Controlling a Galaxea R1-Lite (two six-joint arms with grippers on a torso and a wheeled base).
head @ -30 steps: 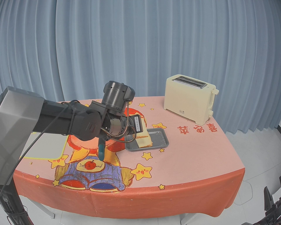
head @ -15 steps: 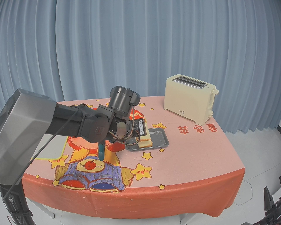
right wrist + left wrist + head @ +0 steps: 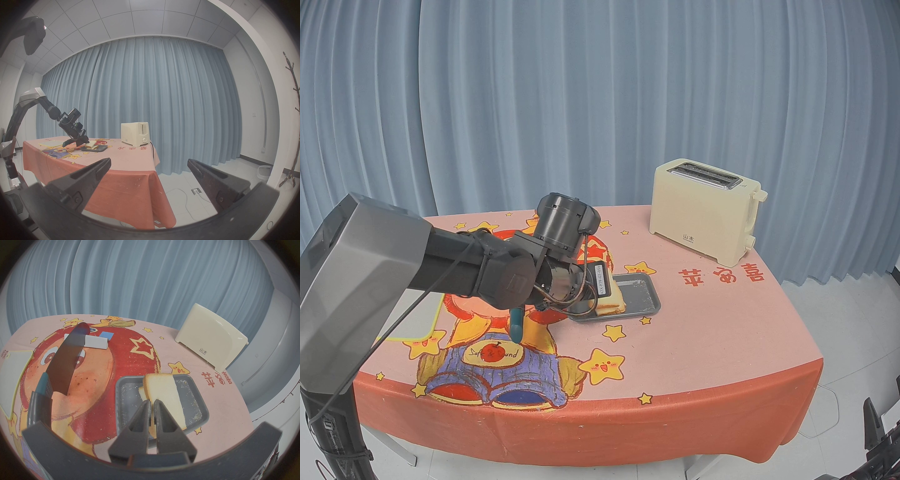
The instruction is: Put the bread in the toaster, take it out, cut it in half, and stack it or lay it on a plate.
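Blue pleated curtains (image 3: pixel 600 94) hang behind a table (image 3: pixel 706 350) draped in an orange-pink cartoon cloth. At the table's far left lies a pale cutting board (image 3: pixel 406 315) with a yellow edge. Next to it a knife (image 3: pixel 67 360) with a dark blade and a teal handle rests on the cloth. Beside the knife, the left gripper (image 3: pixel 152 404) is low over a grey tray (image 3: pixel 197 405), its fingers drawn almost together with a thin slit between them. Their tips are at the near edge of the bread (image 3: pixel 162 393), which lies in the tray; they pinch it. A cream toaster (image 3: pixel 703 209) stands at the far right corner. The right gripper (image 3: pixel 149 162) hangs off beyond the table, fingers spread wide and holding nothing.
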